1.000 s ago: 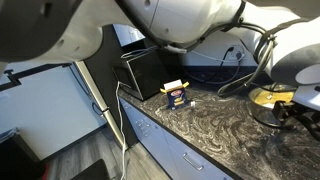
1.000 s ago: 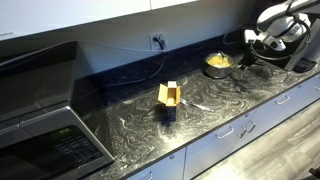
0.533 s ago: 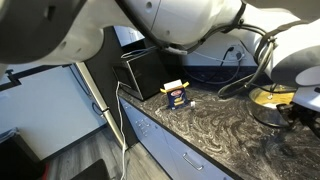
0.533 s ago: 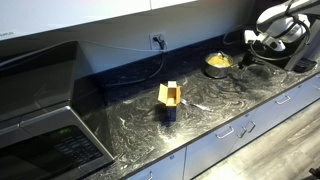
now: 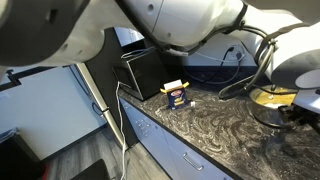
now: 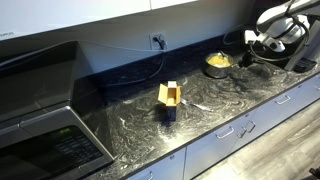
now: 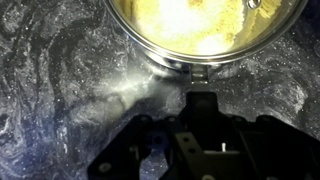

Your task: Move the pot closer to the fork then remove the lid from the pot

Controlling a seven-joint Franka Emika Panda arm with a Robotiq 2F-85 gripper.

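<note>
The pot [image 7: 172,62] fills the top of the wrist view, shiny steel with a yellow inside. No lid lies on it; there is glare over the yellow. The pot's dark handle [image 7: 203,85] runs from the rim down between the jaws of my gripper [image 7: 203,102], which is shut on it. In both exterior views the pot [image 5: 270,97] [image 6: 217,63] stands on the dark marbled counter with the gripper [image 5: 298,110] [image 6: 246,60] beside it. The fork is on the counter beside the yellow and blue box.
A small yellow and blue box [image 5: 176,95] [image 6: 169,101] stands mid-counter. A black box-shaped appliance [image 5: 150,70] sits against the wall, and a microwave [image 6: 45,135] at the counter's end. Cables [image 5: 235,80] and a wall outlet [image 6: 157,42] are behind the pot.
The jaws have closed on the pot's handle. The arm, the pot and the box have stayed where they were.
</note>
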